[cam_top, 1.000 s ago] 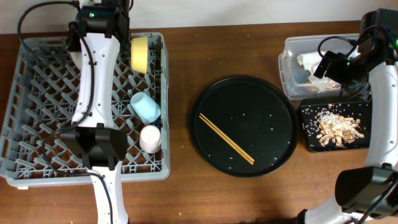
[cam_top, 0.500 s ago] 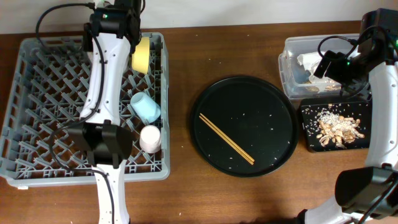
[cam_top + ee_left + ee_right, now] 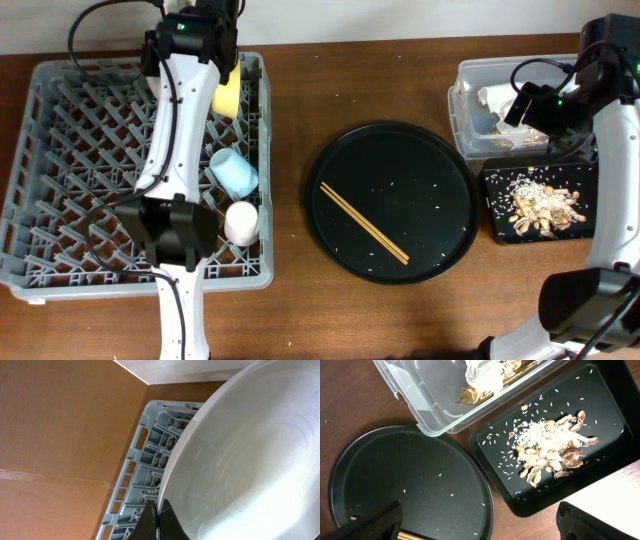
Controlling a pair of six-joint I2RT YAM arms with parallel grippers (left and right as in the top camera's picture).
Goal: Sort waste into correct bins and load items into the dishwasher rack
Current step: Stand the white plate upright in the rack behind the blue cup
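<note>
Left pincer: fingertips closed on the rim of the grey plate. The plate is held on edge and fills the right of the wrist view, with the lattice of the dishwasher rack showing behind it (in the overhead the plate is hidden under the arm, top left of frame). Yellow bowl stands on edge among the pegs at the rack's upper right corner, just beside the left arm. Light-blue cup lies tilted on the rack's right side, and the small pink cup is near it, just below. Chopsticks lie side by side on a diagonal in the round black tray, centre frame on the wooden surface, with stray rice grains around them. Right pincer: fingers wide apart, nothing between them, hovering above where the round tray, clear tub and black rectangular tray meet. Napkin sits in the tub with brownish bits beside it. Rice and food scraps are heaped in the black rectangular tray.
</note>
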